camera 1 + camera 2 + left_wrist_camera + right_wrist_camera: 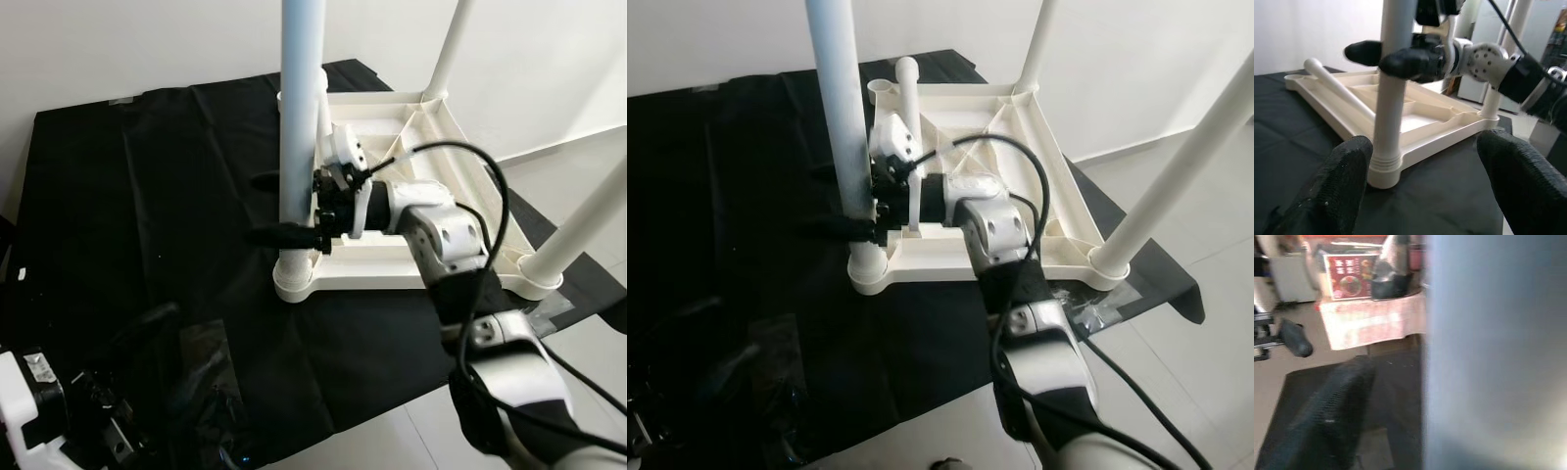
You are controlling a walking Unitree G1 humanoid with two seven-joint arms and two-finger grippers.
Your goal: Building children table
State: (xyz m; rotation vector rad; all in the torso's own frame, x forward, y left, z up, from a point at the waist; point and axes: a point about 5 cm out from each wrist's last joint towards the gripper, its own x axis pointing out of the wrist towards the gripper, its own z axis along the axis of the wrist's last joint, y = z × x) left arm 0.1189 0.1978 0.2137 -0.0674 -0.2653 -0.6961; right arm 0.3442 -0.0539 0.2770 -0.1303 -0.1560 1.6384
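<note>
While upright in its socket | leg (299, 117) | right gripper (279, 209) straddles it

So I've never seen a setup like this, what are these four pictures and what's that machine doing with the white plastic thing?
It is a humanoid robot with two arms. Two pictures come from cameras in its head, two from cameras on its wrists. An upside-down white plastic children's table lies on a black cloth. Three white tube legs stand in its corners; a fourth leg lies loose in the tabletop. The right gripper, two black fingers, straddles the near white leg. The left gripper is open and holds nothing, low beside the table.
</note>
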